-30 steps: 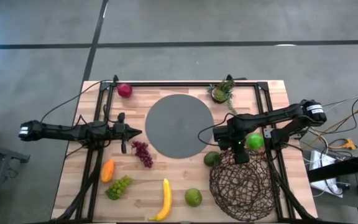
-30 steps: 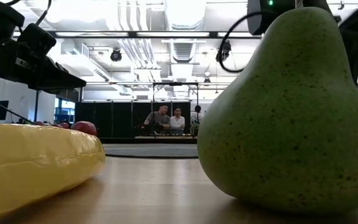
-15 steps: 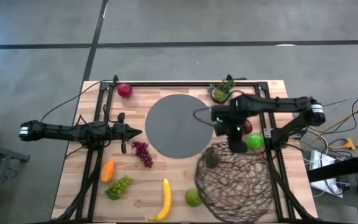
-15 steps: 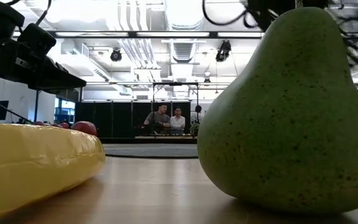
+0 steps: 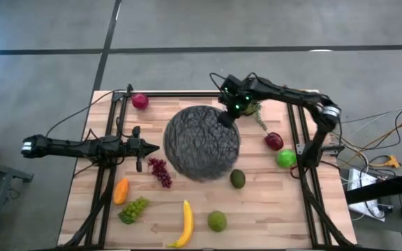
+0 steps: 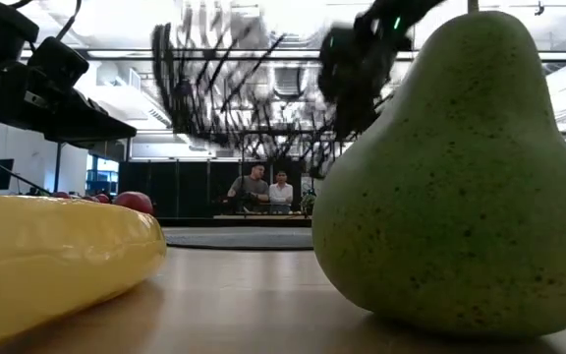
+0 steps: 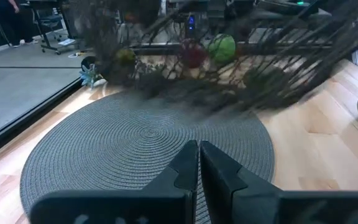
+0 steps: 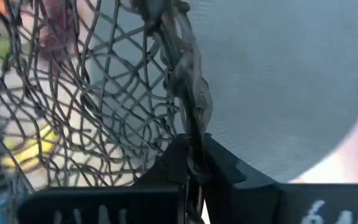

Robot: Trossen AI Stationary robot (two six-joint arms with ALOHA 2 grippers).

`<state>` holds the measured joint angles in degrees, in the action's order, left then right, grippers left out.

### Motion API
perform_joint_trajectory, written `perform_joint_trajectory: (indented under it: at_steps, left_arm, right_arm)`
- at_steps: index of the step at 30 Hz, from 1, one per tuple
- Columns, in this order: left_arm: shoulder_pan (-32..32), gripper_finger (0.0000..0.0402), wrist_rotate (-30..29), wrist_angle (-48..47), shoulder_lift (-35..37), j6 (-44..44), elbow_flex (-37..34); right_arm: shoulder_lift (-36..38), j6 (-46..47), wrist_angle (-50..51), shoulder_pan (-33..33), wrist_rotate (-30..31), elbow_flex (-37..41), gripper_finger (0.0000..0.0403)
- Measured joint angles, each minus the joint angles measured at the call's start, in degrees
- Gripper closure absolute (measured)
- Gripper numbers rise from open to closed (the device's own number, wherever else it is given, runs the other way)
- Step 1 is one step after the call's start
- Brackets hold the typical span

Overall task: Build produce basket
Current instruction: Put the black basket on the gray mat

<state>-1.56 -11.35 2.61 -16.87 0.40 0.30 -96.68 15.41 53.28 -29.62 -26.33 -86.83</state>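
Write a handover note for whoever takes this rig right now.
Right tool: shut on the rim of the round dark brown wire basket, carrying it in the air above the flat grey round mat.
Left tool: shut, empty, waiting at the table's left side.
Produce all on the wooden table, none in the basket: yellow banana, purple grapes, green grapes, orange piece, green pear, avocado, red apple, green apple, dark red fruit.
Done: basket lifted.
Left: set it down, load produce.
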Motion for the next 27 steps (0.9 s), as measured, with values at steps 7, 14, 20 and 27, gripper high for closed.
perform_joint_trajectory:
  at_steps: [7, 14, 20, 27]
  left_arm:
    - [0.0, 0.0402, 0.0, 0.0, 0.03, 0.0, 0.0]
    - [0.0, 0.0402, 0.0, 0.0, 0.05, 0.0, 0.0]
    - [0.0, 0.0402, 0.0, 0.0, 0.05, 0.0, 0.0]
    - [0.0, 0.0402, 0.0, 0.0, 0.03, 0.0, 0.0]
  right_arm:
    - [-8.99, 4.23, 0.39, -3.81, 1.06, -0.77, 0.039]
    - [-10.05, 5.74, 0.41, -3.77, 4.9, -3.27, 0.039]
    - [-9.97, 7.62, 0.27, -4.08, 6.98, -3.87, 0.0381]
    - [-9.94, 8.69, -0.62, -4.03, 11.24, -3.87, 0.0298]
